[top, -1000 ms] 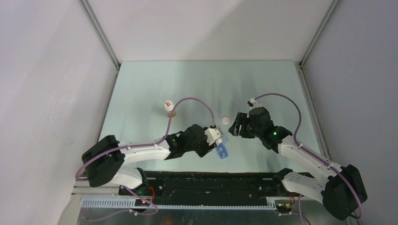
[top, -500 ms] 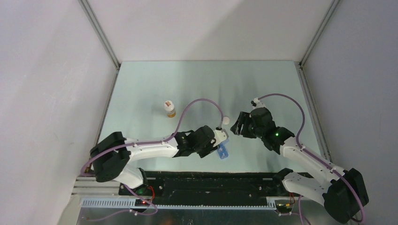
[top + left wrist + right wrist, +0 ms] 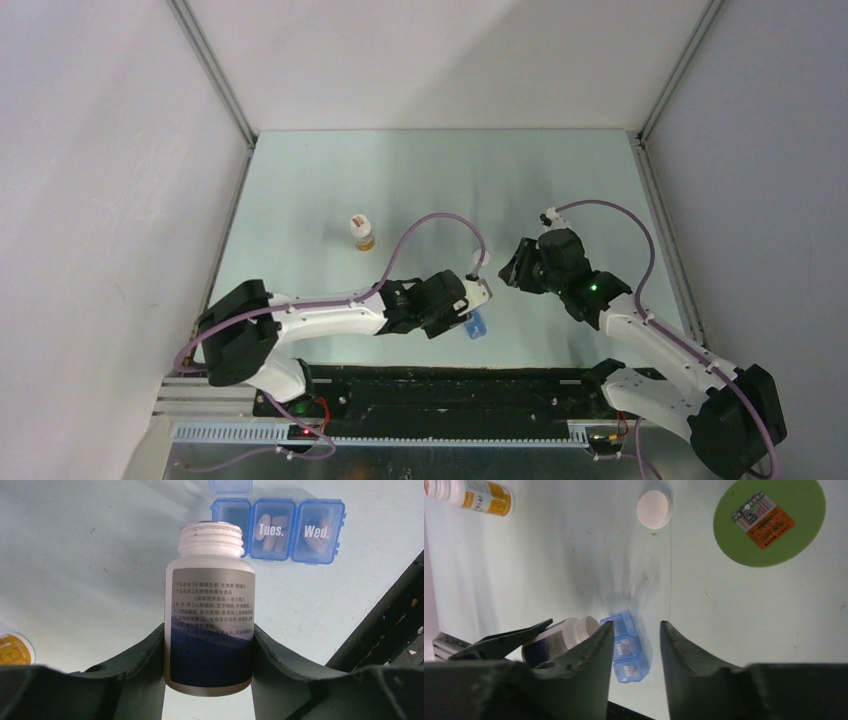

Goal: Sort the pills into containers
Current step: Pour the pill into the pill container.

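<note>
The left gripper (image 3: pixel 209 630) clamps an uncapped white bottle (image 3: pixel 210 592), mouth aimed at the open end compartment of the blue pill box (image 3: pixel 292 530) near the table's (image 3: pixel 75 555) near edge, its row crosswise to the bottle, pills (image 3: pixel 271 530) under the Tues. and Wed. lids; the right gripper (image 3: pixel 636 625) has its fingers apart, gripping nothing

The bottle (image 3: pixel 210 605) hides part of the pill box (image 3: pixel 292 530) — its open lid (image 3: pixel 230 486) is cut off above.
</note>
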Available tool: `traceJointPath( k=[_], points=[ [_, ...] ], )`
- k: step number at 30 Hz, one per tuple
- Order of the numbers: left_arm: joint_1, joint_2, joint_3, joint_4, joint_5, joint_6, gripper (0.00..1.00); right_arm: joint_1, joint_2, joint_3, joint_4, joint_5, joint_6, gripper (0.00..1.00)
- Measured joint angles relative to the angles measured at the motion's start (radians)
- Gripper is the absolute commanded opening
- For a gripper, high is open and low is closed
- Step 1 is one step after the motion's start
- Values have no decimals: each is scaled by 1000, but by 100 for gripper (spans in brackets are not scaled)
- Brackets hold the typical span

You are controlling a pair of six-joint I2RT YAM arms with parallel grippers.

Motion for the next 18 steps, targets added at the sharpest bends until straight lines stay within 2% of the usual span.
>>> traceJointPath(
  k=[5, 18],
  points=[
    [-3, 26, 26, -33, -3, 0, 0, -7, -19, -6, -4, 0, 3, 29],
    [-28, 101, 104, -100, -49, 0, 0, -30, -81, -8, -28, 14, 2, 29]
  ],
)
